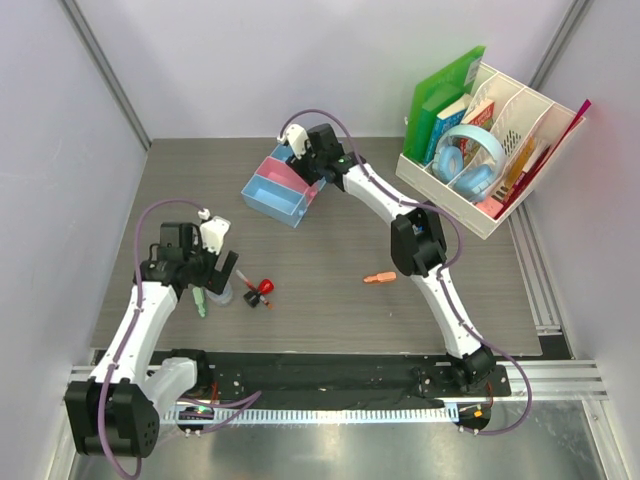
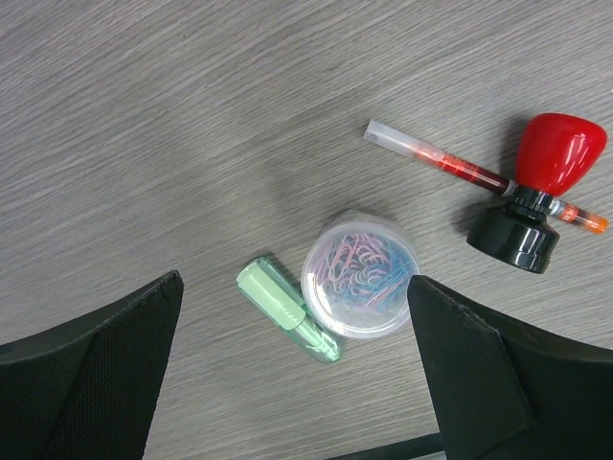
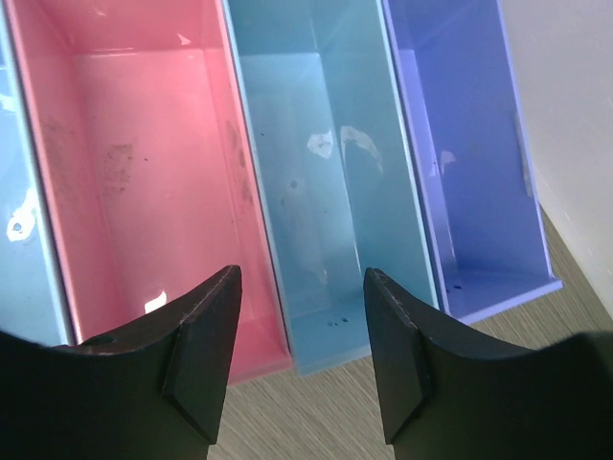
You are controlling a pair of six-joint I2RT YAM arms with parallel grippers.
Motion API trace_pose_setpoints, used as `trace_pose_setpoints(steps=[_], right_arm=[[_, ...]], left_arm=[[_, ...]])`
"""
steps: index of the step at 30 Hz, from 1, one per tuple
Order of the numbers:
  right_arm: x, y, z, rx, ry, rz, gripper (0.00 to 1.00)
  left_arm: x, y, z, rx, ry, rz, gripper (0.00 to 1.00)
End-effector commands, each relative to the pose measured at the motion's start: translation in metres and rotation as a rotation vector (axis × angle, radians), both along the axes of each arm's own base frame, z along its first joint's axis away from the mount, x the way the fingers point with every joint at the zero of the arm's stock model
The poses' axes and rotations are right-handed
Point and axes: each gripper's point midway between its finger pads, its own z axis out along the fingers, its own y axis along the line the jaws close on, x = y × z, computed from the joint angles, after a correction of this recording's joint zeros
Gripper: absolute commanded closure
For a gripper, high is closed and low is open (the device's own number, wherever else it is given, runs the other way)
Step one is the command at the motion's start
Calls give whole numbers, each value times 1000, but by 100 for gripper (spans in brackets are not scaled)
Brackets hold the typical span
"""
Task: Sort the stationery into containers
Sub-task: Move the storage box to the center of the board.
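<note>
A short green piece [image 2: 287, 309] lies against a round translucent disc [image 2: 360, 273] filled with pink and blue paper clips. My left gripper [image 2: 297, 383] is open above them, one finger on each side, holding nothing. A slim red pen [image 2: 450, 165] lies under a red-capped bit [image 2: 556, 153] with a black base [image 2: 514, 237]. In the top view the left gripper [image 1: 215, 283] hovers by the green piece [image 1: 201, 303]; a short orange piece [image 1: 379, 277] lies mid-table. My right gripper [image 3: 302, 355] is open and empty over the near end of the trays: pink [image 3: 144, 163], light blue [image 3: 326, 172], purple-blue [image 3: 469, 153], all empty.
The row of trays [image 1: 285, 190] sits at the back centre, with the right gripper [image 1: 300, 160] over it. A white perforated organizer [image 1: 500, 170] with books, folders and blue headphones [image 1: 470, 160] stands at the back right. Grey walls enclose the table.
</note>
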Motion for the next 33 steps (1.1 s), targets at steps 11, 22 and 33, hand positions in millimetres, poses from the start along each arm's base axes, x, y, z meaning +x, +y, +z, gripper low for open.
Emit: trace_pose_setpoints(steps=[11,22,33], right_arm=[[-1,12,-15,46,24,30,41],[-4,6,-46,58,107,-50,52],[-25,-15,-46,103,193,-303,87]], left_arm=[[-4,9,14,42,-35,10,0],[-9,11,16,56,-24,7,0],[-11,10,17,60,-23,-9,0]])
